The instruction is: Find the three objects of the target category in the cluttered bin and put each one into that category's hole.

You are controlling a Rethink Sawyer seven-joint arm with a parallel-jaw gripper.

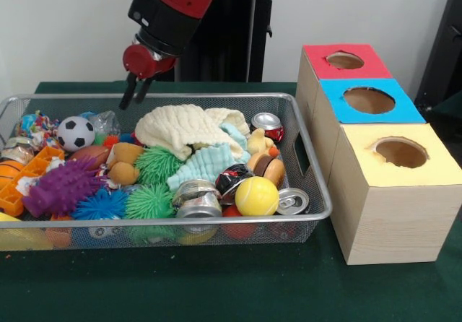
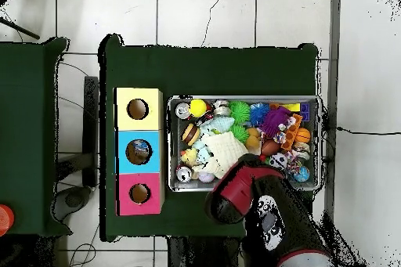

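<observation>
My gripper (image 1: 135, 91) hangs open and empty over the far rim of the wire bin (image 1: 323, 192), at its left-centre, above the toys. The bin holds a jumble: a red can (image 1: 267, 124), a crushed silver can (image 1: 196, 199), a can lying on its side (image 1: 292, 201), a yellow tennis ball (image 1: 256, 196), a soccer ball (image 1: 75, 133), a cream cloth (image 1: 184, 129), a mint cloth (image 1: 206, 163), green spiky balls (image 1: 149, 201) and a purple spiky toy (image 1: 61, 188). In the overhead view the arm (image 2: 235, 189) hides the gripper and the bin's near edge (image 2: 317, 123).
Right of the bin stand three wooden boxes in a row with round holes: red-topped (image 1: 345, 61), blue-topped (image 1: 368, 99), yellow-topped (image 1: 401, 152). In the overhead view they are the yellow box (image 2: 139, 109), the blue box (image 2: 139, 152) and the pink box (image 2: 139, 193). Green cloth covers the table (image 1: 216, 286).
</observation>
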